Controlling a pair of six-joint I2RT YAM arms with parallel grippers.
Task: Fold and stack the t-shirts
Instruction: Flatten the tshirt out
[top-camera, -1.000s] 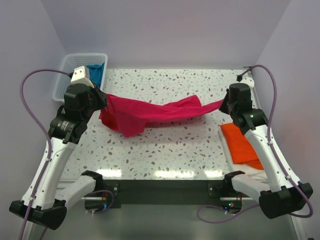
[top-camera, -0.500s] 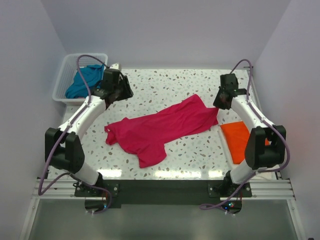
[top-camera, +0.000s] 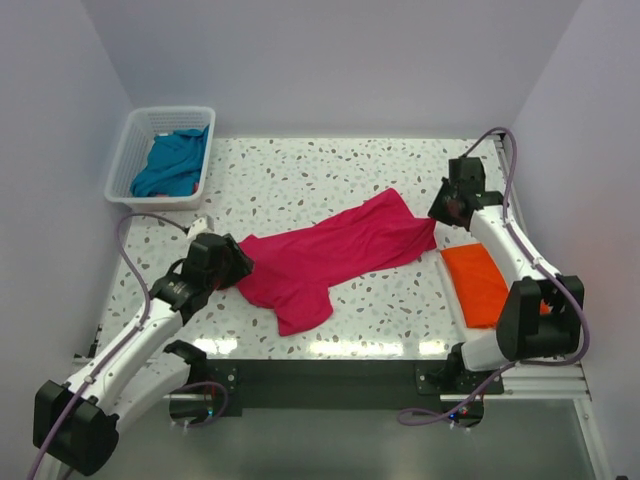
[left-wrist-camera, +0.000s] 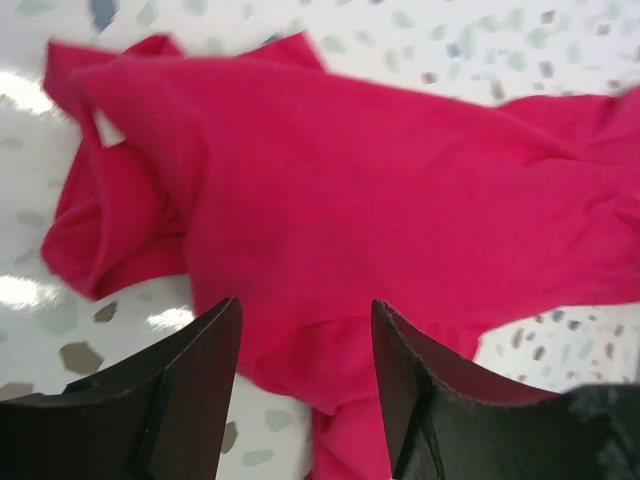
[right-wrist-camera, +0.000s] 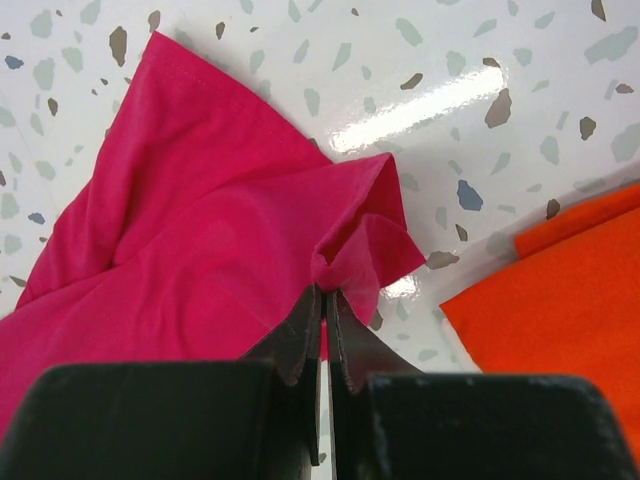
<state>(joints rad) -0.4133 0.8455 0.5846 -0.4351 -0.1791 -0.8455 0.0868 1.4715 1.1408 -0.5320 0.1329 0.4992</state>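
A crimson-pink t-shirt (top-camera: 330, 255) lies rumpled across the middle of the table, running from near left to far right. My left gripper (top-camera: 238, 268) hangs over its left end with the jaws open. In the left wrist view the pink cloth (left-wrist-camera: 350, 170) lies under and beyond the left gripper (left-wrist-camera: 306, 310), with nothing pinched. My right gripper (top-camera: 438, 215) is shut on the shirt's right corner; the right wrist view shows the right gripper (right-wrist-camera: 322, 292) pinching a bunched fold of the pink shirt (right-wrist-camera: 200, 230). A folded orange t-shirt (top-camera: 480, 283) (right-wrist-camera: 560, 290) lies at the right edge.
A white lattice basket (top-camera: 125, 150) stands at the back left corner with a teal-blue t-shirt (top-camera: 172, 165) crumpled inside. White walls close in the table on the left, back and right.
The pink shirt, stretched between both grippers a second ago, now lies on the table. My left gripper let go of it, opened, and swung to the shirt's near left end. The right gripper stays shut.
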